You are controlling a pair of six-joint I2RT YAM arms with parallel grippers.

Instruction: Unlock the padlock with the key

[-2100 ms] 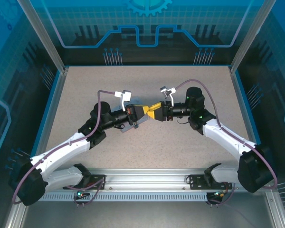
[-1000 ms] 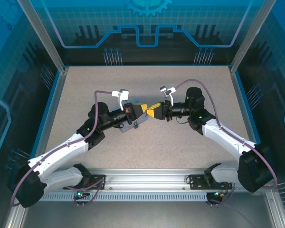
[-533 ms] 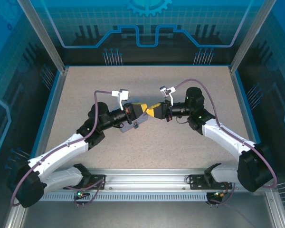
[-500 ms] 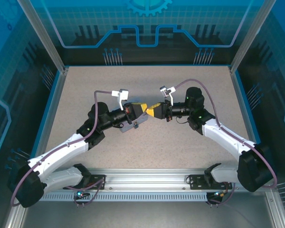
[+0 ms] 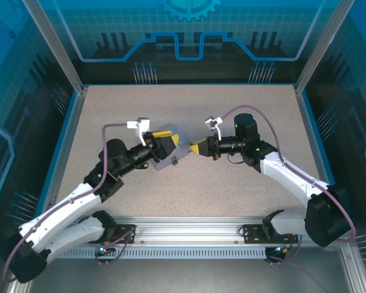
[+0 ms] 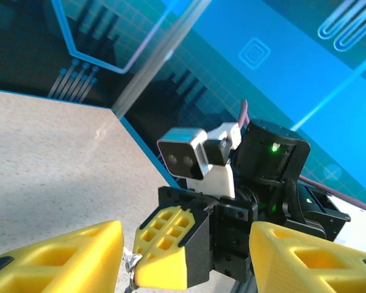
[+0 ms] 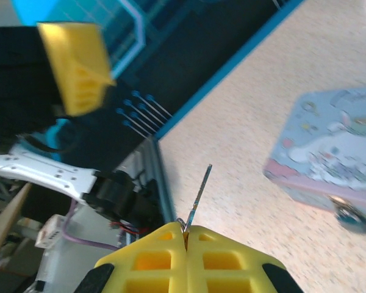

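Since a moment ago the left gripper (image 5: 165, 144) has let go and backed off toward the left. Its yellow fingers (image 6: 56, 256) now stand well apart, where before the two grippers were tip to tip. The right gripper (image 7: 186, 234) has its pads pressed together on the key (image 7: 198, 194), a thin dark blade sticking straight out past the fingertips. From here that looks like a handover just finished: the key is now the right arm's alone, and I'd say the insertion still lies ahead.

The right arm reaches in well above the table from the right, wrist nearly level and pointing left. The left arm is folded back, elbow out, with its open jaws hanging over the cartoon tin (image 7: 335, 160) on the speckled table (image 5: 232, 183). The padlock (image 7: 348, 217) sits at the tin's front edge, blurred and apart from the key tip.
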